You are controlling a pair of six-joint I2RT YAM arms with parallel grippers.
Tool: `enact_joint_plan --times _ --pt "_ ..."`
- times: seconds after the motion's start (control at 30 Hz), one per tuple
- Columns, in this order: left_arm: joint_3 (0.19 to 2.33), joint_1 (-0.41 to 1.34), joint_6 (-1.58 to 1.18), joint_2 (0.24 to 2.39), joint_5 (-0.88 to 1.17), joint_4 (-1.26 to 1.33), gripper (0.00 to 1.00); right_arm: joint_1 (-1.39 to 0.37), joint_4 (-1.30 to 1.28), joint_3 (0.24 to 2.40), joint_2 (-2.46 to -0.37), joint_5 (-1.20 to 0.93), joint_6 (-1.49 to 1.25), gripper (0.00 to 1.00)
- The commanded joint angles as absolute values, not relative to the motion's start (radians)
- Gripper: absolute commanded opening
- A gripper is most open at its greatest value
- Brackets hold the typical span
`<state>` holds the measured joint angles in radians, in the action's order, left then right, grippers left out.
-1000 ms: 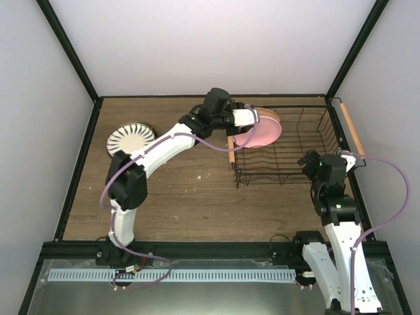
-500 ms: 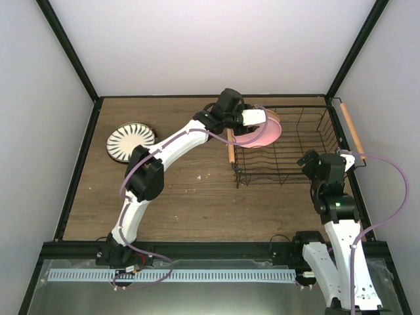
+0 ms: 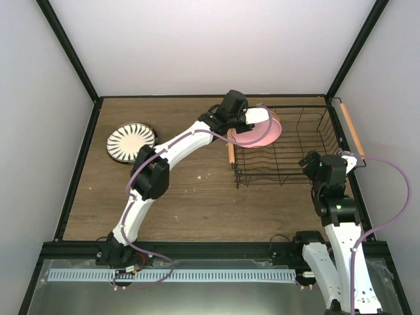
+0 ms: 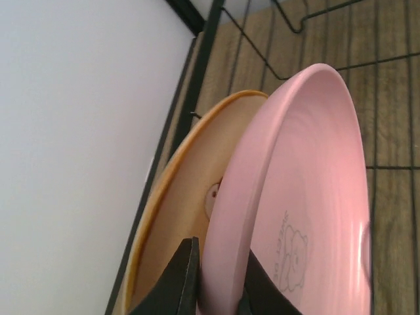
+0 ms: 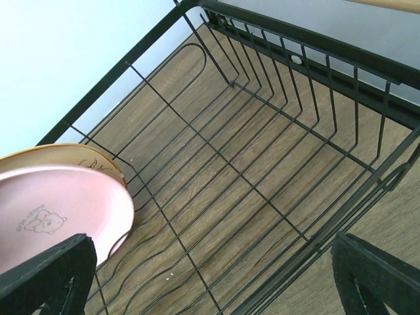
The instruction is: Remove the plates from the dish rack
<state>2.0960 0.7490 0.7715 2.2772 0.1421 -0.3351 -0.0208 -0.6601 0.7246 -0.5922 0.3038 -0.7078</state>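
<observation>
Both fingers (image 4: pixel 184 275) of the left end effector (image 4: pixel 220 277) clamp the pink plate (image 4: pixel 308 190); lifting straight up from the dish rack (image 3: pixel 289 167) should keep the tan plate (image 4: pixel 176 216) undisturbed.

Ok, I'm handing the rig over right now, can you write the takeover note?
Left gripper: jaws shut on the rim of the pink plate, which stands on edge at the far left end of the dish rack.
Right gripper: jaws open, empty, over the rack's near right corner.
The tan plate stands just behind the pink one.
Done: the striped plate lies on the table, far left; whether others lie under it I cannot tell.
Left: lift out pink, then tan.
</observation>
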Motion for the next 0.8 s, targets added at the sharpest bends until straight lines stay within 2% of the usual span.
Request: enact_joint_plan --times 0.0,0.27,0.53,0.77 --pt "2.115 0.778 0.761 2.29 0.039 -0.302 0.04 -0.017 -0.67 0.758 -0.587 0.326 -0.712 1.0" --pt "2.094 0.804 0.774 2.193 -0.03 -0.203 0.04 -0.017 -0.653 0.748 -0.598 0.31 -0.715 1.0" --pt "1.937 0.843 0.858 2.063 -0.105 0.025 0.04 -0.017 -0.649 0.738 -0.598 0.294 -0.716 1.0" --pt "1.989 0.833 0.833 1.946 -0.17 0.242 0.04 -0.017 -0.641 0.722 -0.6 0.271 -0.717 1.0"
